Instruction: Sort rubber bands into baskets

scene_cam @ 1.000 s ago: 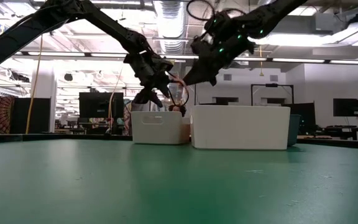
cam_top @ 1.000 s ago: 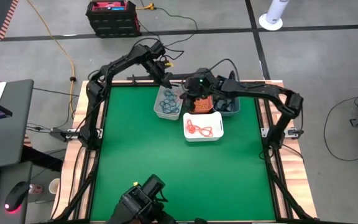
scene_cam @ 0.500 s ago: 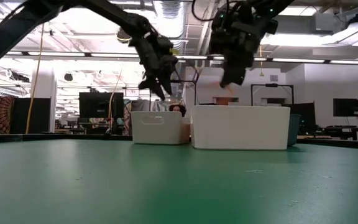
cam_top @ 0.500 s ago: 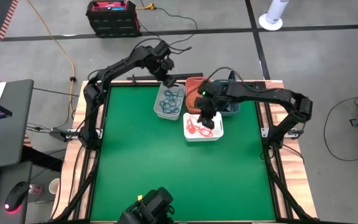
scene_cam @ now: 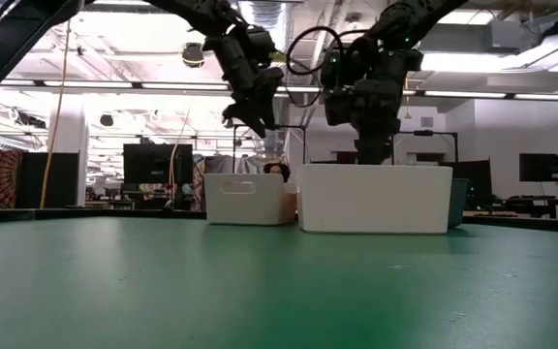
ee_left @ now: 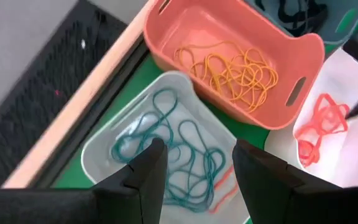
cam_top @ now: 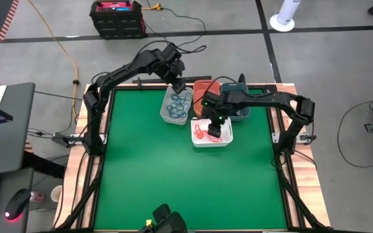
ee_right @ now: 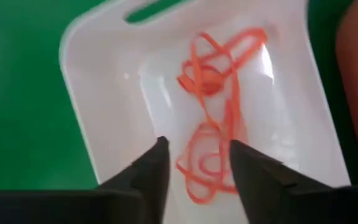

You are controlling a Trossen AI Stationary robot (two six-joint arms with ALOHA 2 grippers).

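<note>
The rubber bands lie sorted by colour in the baskets clustered at the far middle of the green table (cam_top: 173, 168). We see red bands (ee_right: 213, 134) in the white basket (ee_right: 98, 93), teal bands (ee_left: 166, 155) in the light grey basket (ee_left: 104, 146) with one red band (ee_left: 224, 186) lying among them, yellow-orange bands (ee_left: 232, 71) in the coral-orange basket (ee_left: 185, 25), and black bands (ee_left: 297, 9) in the dark slate-blue basket (ee_left: 347, 25).

The right gripper (ee_right: 194, 165) hangs directly over the white basket, its fingers parted with a clear gap between them and nothing held; the red bands lie on the basket floor just below the fingertips.

The left gripper (ee_left: 194, 165) hovers above the light grey basket, over the teal bands. Its fingers are spread apart and empty too.

In the low view we see the right arm reaching down from above behind the white basket's near wall, and the left gripper in the air above the light grey basket.
</note>
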